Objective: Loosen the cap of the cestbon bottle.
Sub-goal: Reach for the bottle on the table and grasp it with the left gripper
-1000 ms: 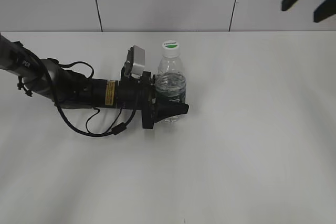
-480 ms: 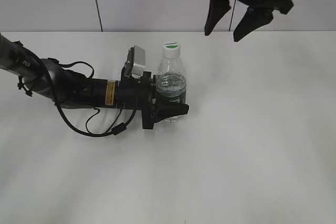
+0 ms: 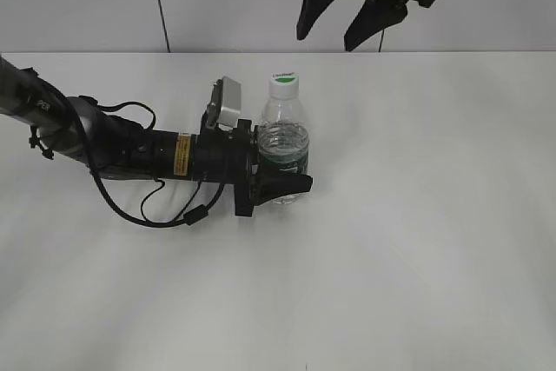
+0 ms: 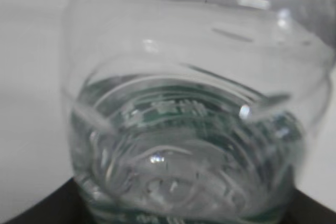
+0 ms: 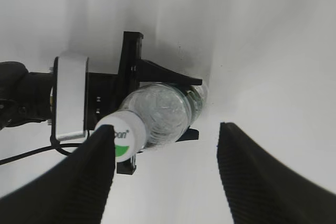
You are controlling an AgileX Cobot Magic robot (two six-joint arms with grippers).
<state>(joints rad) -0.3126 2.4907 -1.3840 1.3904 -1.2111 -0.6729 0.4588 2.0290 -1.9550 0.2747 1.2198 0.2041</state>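
Observation:
The clear cestbon bottle (image 3: 283,141) stands upright on the white table, its dark green label band low on the body and its white cap (image 3: 282,82) with a green half-circle on top. My left gripper (image 3: 280,173) is shut on the bottle's lower body; the bottle (image 4: 184,145) fills the left wrist view. My right gripper (image 3: 332,41) hangs open and empty in the air above and to the right of the cap. From the right wrist I look down on the cap (image 5: 121,135) beside my left finger (image 5: 84,182), with the bottle (image 5: 163,111) below it.
The white table (image 3: 417,215) runs back to a pale panelled wall. The left arm (image 3: 113,149) with its cables lies low across the table's left side.
My right gripper has come in from the upper right and moved left toward the space above the bottle. The left gripper and bottle have not moved.

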